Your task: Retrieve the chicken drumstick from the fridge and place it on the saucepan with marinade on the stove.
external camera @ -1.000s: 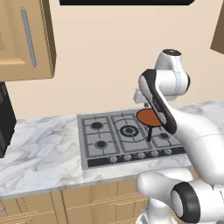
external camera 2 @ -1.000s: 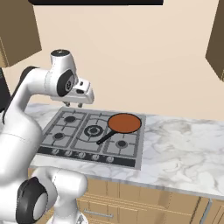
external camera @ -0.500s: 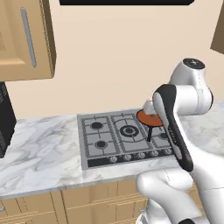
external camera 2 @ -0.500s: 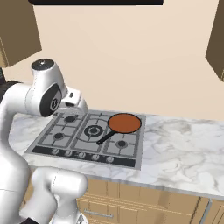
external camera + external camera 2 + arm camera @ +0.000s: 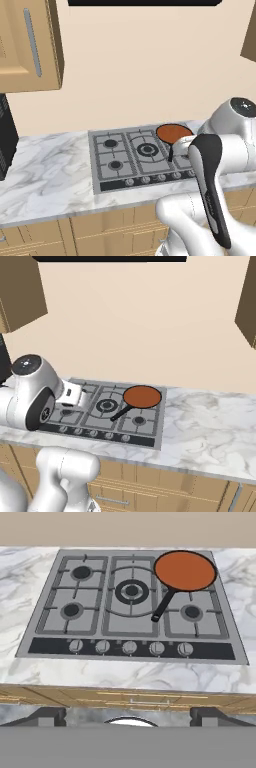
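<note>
We're looking at the grey steel gas cooktop with five black burners (image 5: 132, 604), set in a white marbled counter (image 5: 210, 423). The small round saucepan with a thin black handle (image 5: 184, 573) sits on the back-right burner in the hand view, handle pointing toward the knob row (image 5: 130, 647). Flat orange-brown marinade (image 5: 142, 396) fills its inside; nothing lies on it. Our two-finger gripper (image 5: 129, 716) shows just its dark fingertips (image 5: 47, 716) at the bottom of the hand view, set wide apart with nothing between them. It's held back from the counter edge, over the tan cabinet fronts (image 5: 125, 697). Tan wall cabinet (image 5: 30, 45) upper left in the left base view.
</note>
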